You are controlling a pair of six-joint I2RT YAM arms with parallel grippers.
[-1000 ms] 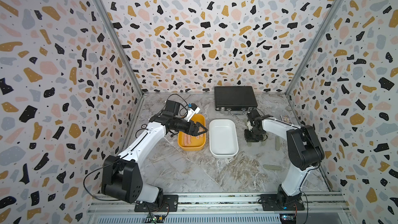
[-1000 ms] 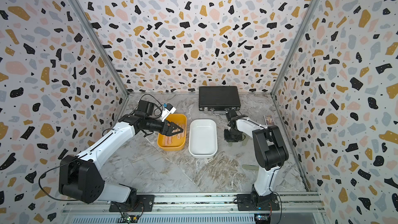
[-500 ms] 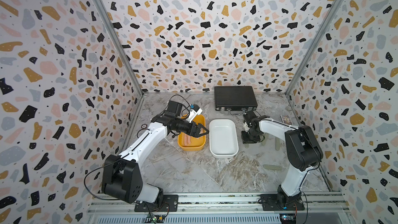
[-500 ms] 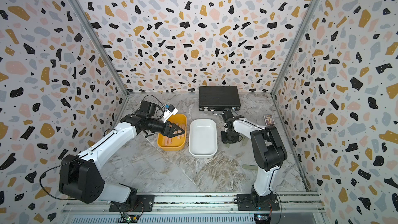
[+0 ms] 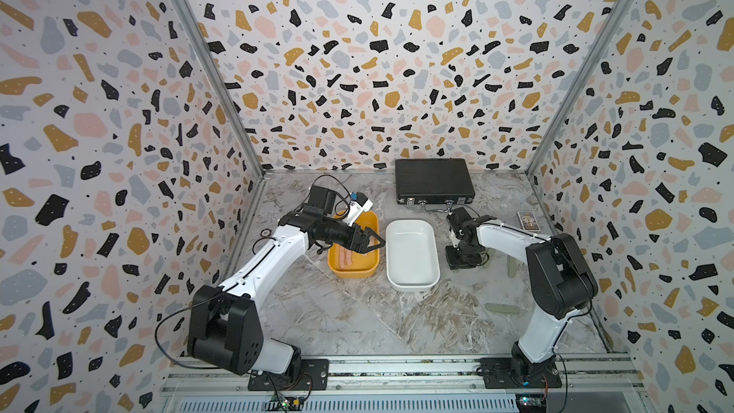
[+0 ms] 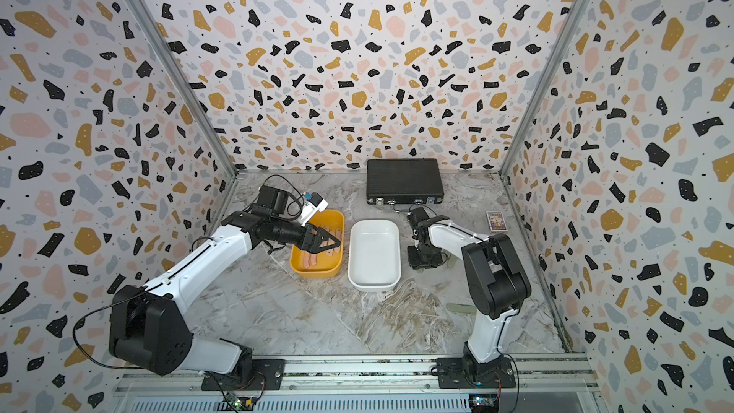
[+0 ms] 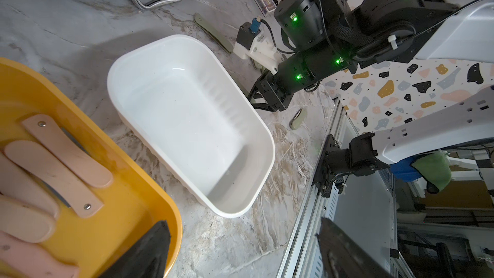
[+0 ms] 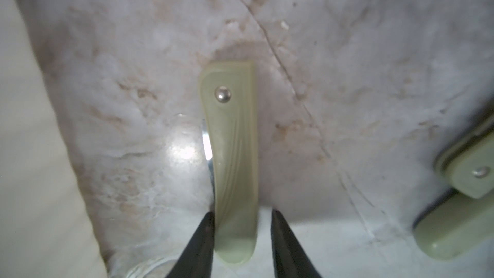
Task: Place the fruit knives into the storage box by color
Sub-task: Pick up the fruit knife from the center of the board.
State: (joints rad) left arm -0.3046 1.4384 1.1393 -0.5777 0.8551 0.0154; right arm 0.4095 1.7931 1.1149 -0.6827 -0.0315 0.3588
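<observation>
Several pink fruit knives lie in the yellow storage box. The white storage box beside it holds nothing. My left gripper hovers open over the yellow box, nothing between its fingers. My right gripper is down at the table, right of the white box. It straddles one end of a green fruit knife: one finger touches it, a gap shows at the other.
More green knives lie loose on the marble: two close to the right gripper, others nearer the right arm's base. A black briefcase stands at the back and a small printed card box near the right wall.
The right gripper has shifted a little toward the white box and the front. The left arm holds its place over the yellow box.
</observation>
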